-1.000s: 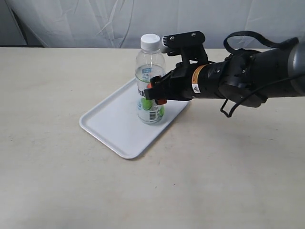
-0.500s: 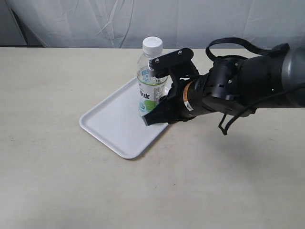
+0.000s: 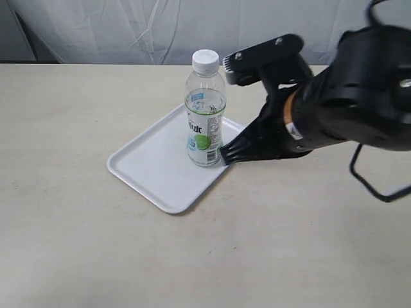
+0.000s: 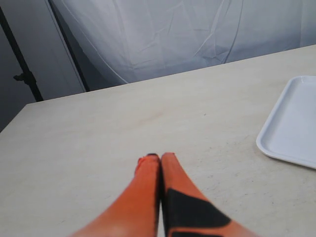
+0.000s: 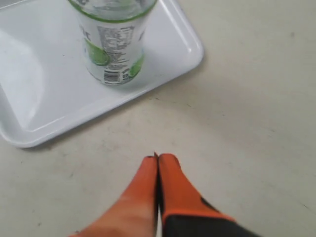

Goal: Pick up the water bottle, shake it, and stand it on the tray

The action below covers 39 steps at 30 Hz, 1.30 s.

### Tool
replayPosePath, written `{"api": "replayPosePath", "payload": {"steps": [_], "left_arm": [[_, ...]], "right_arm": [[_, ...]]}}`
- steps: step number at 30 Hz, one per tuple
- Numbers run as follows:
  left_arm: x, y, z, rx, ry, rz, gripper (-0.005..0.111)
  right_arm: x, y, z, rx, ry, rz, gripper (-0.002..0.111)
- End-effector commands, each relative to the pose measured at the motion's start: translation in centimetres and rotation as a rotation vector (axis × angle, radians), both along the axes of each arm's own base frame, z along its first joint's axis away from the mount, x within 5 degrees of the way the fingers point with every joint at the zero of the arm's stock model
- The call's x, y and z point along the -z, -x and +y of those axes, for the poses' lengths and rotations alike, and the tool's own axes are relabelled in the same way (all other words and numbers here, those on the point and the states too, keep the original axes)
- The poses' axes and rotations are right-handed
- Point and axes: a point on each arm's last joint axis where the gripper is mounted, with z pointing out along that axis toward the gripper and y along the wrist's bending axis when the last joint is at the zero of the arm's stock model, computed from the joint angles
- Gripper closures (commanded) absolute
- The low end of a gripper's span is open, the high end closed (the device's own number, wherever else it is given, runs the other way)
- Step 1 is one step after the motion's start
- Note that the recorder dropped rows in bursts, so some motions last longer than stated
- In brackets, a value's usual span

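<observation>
Water bottle (image 3: pixel 205 109) stands upright on tray (image 3: pixel 148 160), approx 3 o'clock of tray centre. Right gripper (image 5: pixel 158 160): jaws pressed together, over counter (image 3: pixel 77 244), apart from bottle, at its 4 o'clock. Left gripper (image 4: pixel 159 158): jaws likewise together. Prob. light, thin-walled, slick; take mid-label w/ modest squeeze.

Overall light: bright, even and diffuse; no hard source in view.
Shadows: faint and soft-edged on the worktop (image 3: pixel 77 244) beneath the right arm (image 3: pixel 347 102); a thin dark line under the near rim of the tray (image 3: pixel 148 160).
Glare: pale sheen on the tray floor in the right wrist view; small highlights on the water bottle (image 3: pixel 205 96).
Focus: left fingers (image 4: pixel 148 197) and right fingers (image 5: pixel 177 192) soft at close range.
Blur: right arm's outline slightly smeared in the exterior view.
</observation>
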Motion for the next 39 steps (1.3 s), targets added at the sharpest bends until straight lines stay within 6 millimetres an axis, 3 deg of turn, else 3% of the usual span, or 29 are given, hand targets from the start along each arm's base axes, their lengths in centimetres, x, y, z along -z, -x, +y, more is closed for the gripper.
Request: {"api": "replayPosePath", "payload": {"steps": [1,6,12,22,24,27,29,33,39], "left_arm": [[0.0,0.0,0.0,0.001,0.008,-0.009,0.106],[0.0,0.0,0.0,0.001,0.008,-0.009,0.106],[0.0,0.0,0.0,0.001,0.008,-0.009,0.106],[0.0,0.0,0.0,0.001,0.008,-0.009,0.106],[0.0,0.0,0.0,0.001,0.008,-0.009,0.106],[0.0,0.0,0.0,0.001,0.008,-0.009,0.106],[0.0,0.0,0.0,0.001,0.008,-0.009,0.106],[0.0,0.0,0.0,0.001,0.008,-0.009,0.106],[0.0,0.0,0.0,0.001,0.008,-0.009,0.106]], "right_arm": [[-4.5,2.8,-3.2,0.049,-0.029,-0.04,0.108],[-8.3,6.3,-7.0,0.067,-0.123,-0.054,0.108],[-9.8,9.3,-11.6,0.146,-0.154,0.043,0.108],[-11.4,11.0,-14.5,0.137,-0.284,-0.004,0.108],[-11.4,10.5,-15.0,0.122,-0.383,-0.128,0.108],[-9.3,9.8,-15.3,0.096,-0.598,-0.32,0.108],[-5.6,10.3,-16.6,0.153,-0.716,-0.393,0.108],[-0.7,11.7,-19.4,0.317,-0.735,-0.521,0.108],[2.3,12.7,-21.0,0.494,-0.776,-0.709,0.108]]}}
